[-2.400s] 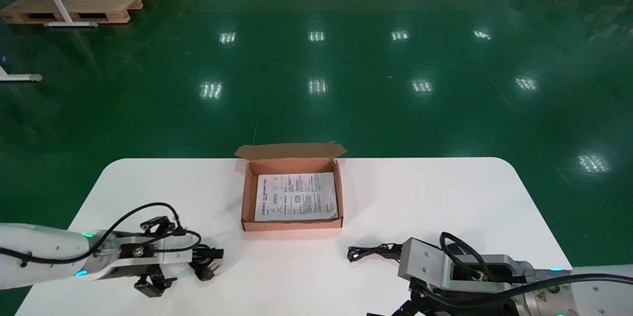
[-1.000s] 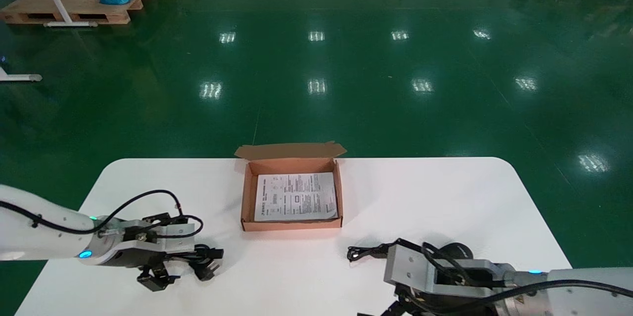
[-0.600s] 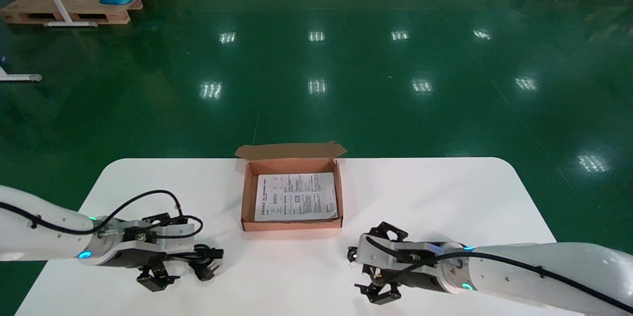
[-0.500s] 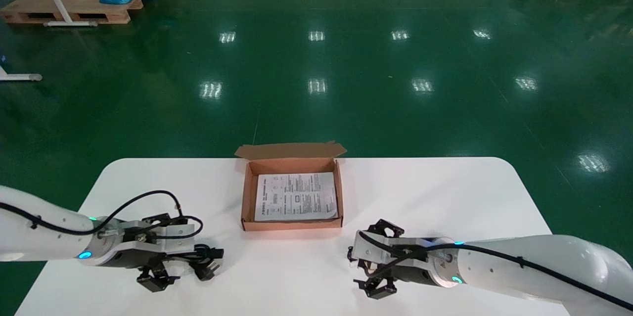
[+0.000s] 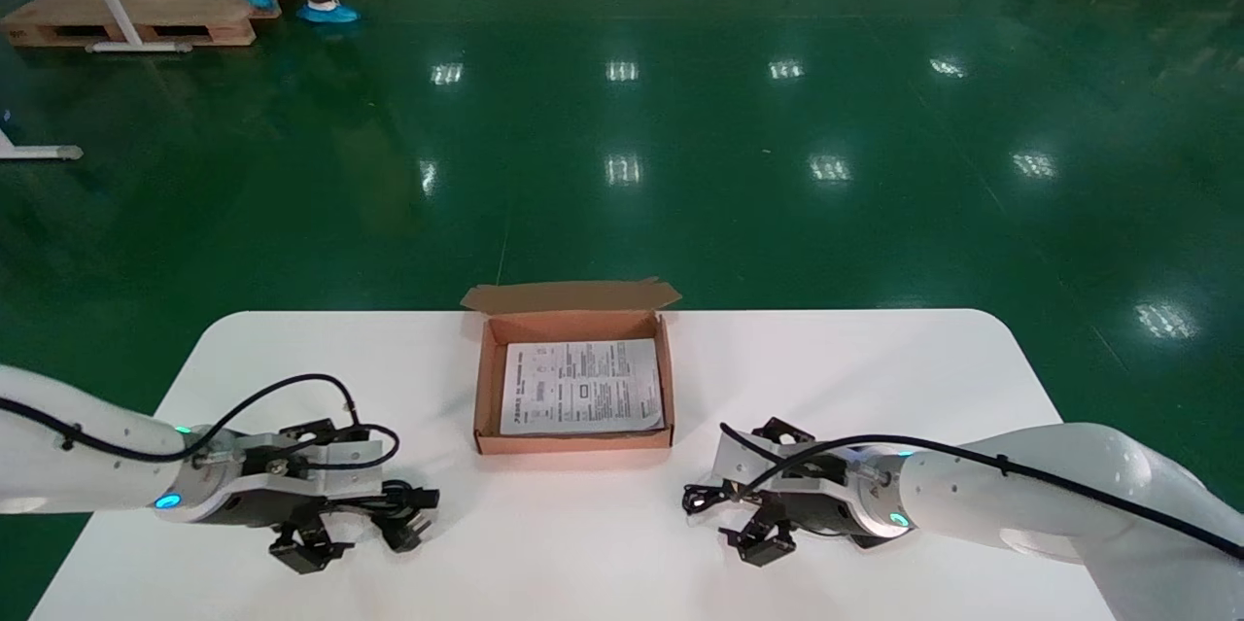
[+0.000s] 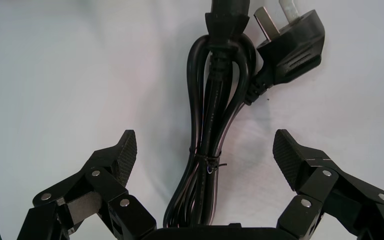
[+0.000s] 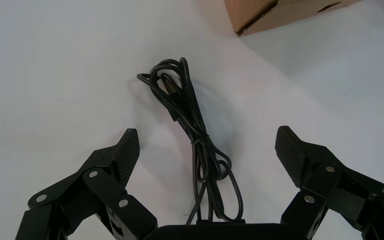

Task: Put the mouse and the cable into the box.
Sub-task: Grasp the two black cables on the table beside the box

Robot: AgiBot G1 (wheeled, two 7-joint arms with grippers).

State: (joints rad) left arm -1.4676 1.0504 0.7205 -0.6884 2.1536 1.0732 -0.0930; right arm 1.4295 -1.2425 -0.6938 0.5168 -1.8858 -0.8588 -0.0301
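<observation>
An open cardboard box (image 5: 483, 393) with a printed sheet inside sits mid-table. My left gripper (image 5: 355, 497) (image 6: 205, 150) is open at the near left, low over a thick black power cable (image 6: 214, 105) tied in a bundle, which lies between its fingers; the plug (image 5: 410, 516) points toward the box. My right gripper (image 5: 748, 485) (image 7: 207, 145) is open at the near right, with a thin black coiled cable (image 5: 705, 497) (image 7: 180, 100) lying between its fingers on the table. I see a black mouse body partly under my right arm; that cable runs back under the gripper.
The white table (image 5: 875, 378) has rounded corners, with green floor beyond its far edge. The box's near right corner (image 7: 280, 10) shows just ahead of the thin cable. The box lid flap (image 5: 571, 295) stands open at the far side.
My right arm has swung forward and turned, so its open gripper now straddles the thin cable. The left gripper has stayed over the power cable.
</observation>
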